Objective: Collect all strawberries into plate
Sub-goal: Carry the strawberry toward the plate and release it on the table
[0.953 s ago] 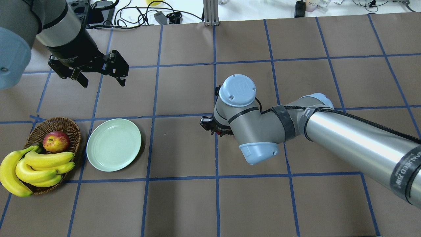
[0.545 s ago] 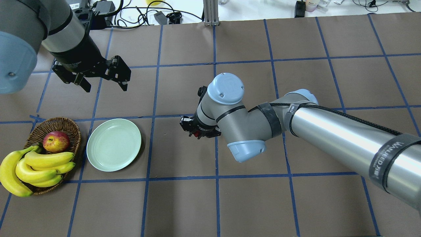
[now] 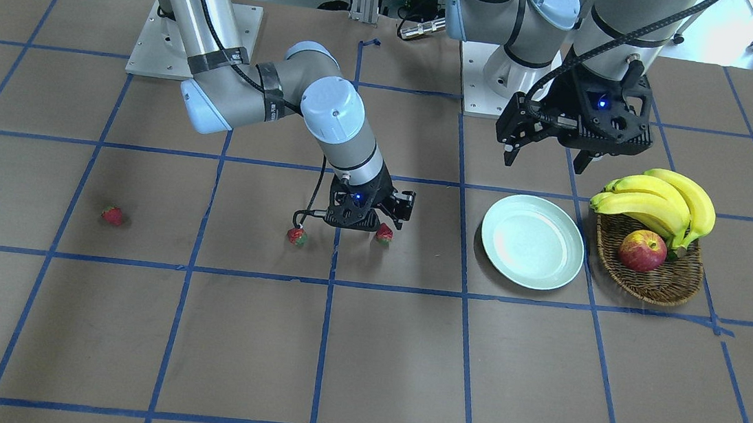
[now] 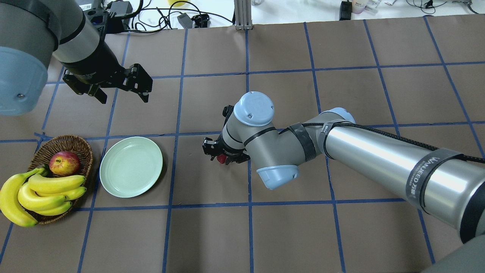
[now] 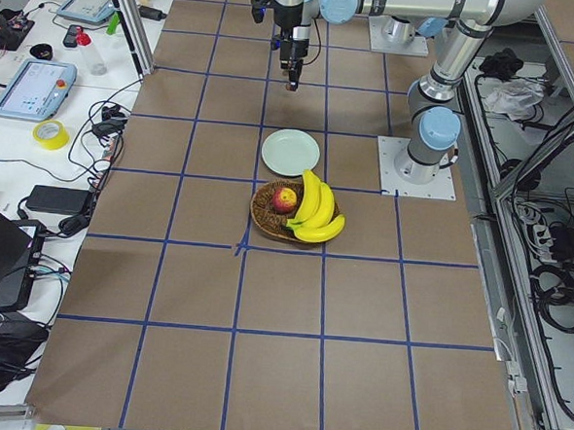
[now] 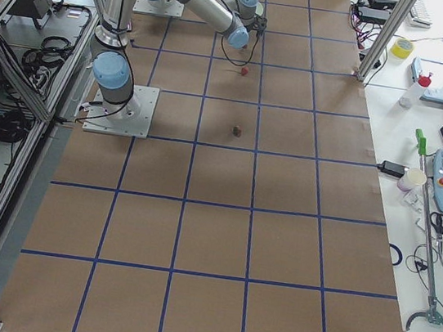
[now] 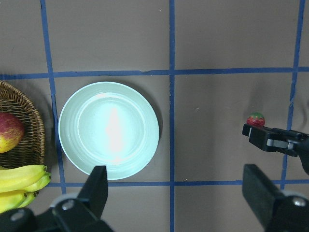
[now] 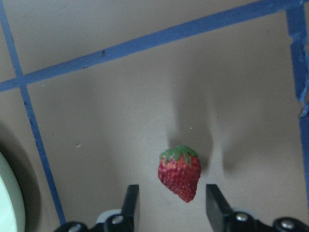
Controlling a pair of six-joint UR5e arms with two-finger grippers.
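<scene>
Wicker basket [image 4: 88, 151] at far left of the overhead view, holding bananas [image 4: 45, 189] and an apple [image 4: 64, 162]. Just right of it, not touching: plate [image 4: 130, 167], pale green; all three berries lie off it.

Left gripper [image 4: 123, 98] hovers beyond the plate, above the table [image 4: 212, 235], jaws wide apart. Its wrist camera looks straight down on the plate.

Next right, near the table's centre: right gripper [image 4: 219, 154], pointed down, low over the table, short of the plate. Jaws apart. First berry [image 8: 179, 173] sits between the fingers [image 8: 131, 200]; the right wrist view shows a gap on each side of it. It rests on the table.

Second berry [image 3: 296, 235] lies on the table just past the gripper, on the side away from the plate. Third berry [image 3: 112, 215] lies farthest to the robot's right, well apart from the others.
</scene>
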